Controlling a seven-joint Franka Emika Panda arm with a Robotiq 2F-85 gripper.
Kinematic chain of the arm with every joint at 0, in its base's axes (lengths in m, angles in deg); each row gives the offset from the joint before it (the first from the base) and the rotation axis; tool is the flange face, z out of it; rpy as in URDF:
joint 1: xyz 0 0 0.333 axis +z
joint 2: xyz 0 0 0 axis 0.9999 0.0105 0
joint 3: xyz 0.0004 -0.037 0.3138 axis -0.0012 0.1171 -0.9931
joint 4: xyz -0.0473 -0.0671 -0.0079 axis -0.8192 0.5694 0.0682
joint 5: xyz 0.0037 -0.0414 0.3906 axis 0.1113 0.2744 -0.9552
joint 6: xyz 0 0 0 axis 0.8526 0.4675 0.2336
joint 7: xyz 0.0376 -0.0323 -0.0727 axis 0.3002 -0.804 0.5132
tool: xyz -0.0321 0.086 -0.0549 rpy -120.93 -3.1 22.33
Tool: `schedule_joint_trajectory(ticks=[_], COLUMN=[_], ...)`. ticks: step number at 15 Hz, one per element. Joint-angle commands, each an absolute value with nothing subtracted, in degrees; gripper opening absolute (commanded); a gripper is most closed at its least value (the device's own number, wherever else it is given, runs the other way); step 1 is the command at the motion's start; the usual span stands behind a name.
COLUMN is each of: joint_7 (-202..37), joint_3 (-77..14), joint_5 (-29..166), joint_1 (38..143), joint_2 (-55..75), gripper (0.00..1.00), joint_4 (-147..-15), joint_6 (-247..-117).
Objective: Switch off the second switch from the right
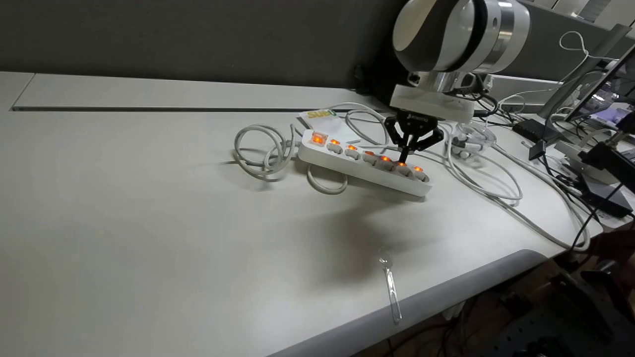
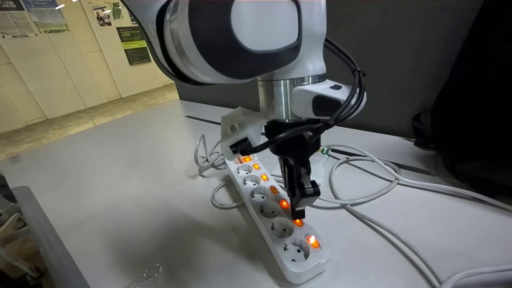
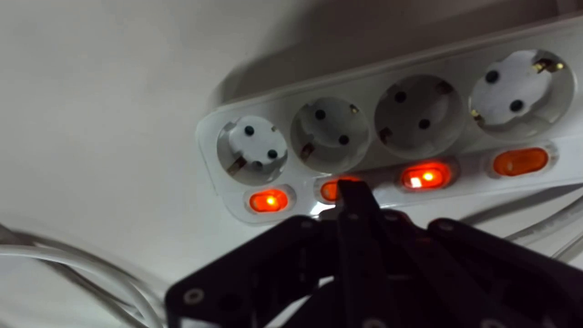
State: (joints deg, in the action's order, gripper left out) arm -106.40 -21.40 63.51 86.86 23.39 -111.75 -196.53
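Observation:
A white power strip (image 1: pixel 362 171) lies on the table with a row of orange switches; it also shows in an exterior view (image 2: pixel 256 216) and the wrist view (image 3: pixel 291 98). The second switch from the right (image 1: pixel 401 164) glows orange. It also shows in an exterior view (image 2: pixel 298 223) and, partly covered, in the wrist view (image 3: pixel 329 191). The end switch (image 3: pixel 268 201) beside it is lit. My gripper (image 1: pixel 404 157) is shut and empty, pointing down, also seen in an exterior view (image 2: pixel 298 214). Its fingertips (image 3: pixel 357 187) overlap the second switch; I cannot tell whether they touch it.
One switch (image 3: pixel 520 161) looks dim. Coiled white cables (image 1: pixel 265 151) lie beside the strip, and more cables (image 1: pixel 496 188) run to the right. A white packet (image 1: pixel 325 121) lies behind it. A clear plastic spoon (image 1: pixel 391 290) lies near the table's front edge.

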Motion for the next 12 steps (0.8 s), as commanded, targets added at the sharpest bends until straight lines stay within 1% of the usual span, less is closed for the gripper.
schedule_joint_trajectory(ticks=[1,5,12], joint_7=[-107.47,-109.74,-109.86], joint_3=[-20.42,-18.89,-19.23], joint_5=[63.30,64.32,62.59], joint_1=[87.58,89.29,89.42], joint_2=[24.73,26.19,27.78], gripper=[0.00,0.00,0.00], joint_4=[-111.71,-111.62,-110.50], joint_6=[-197.82,-199.04,-195.79])
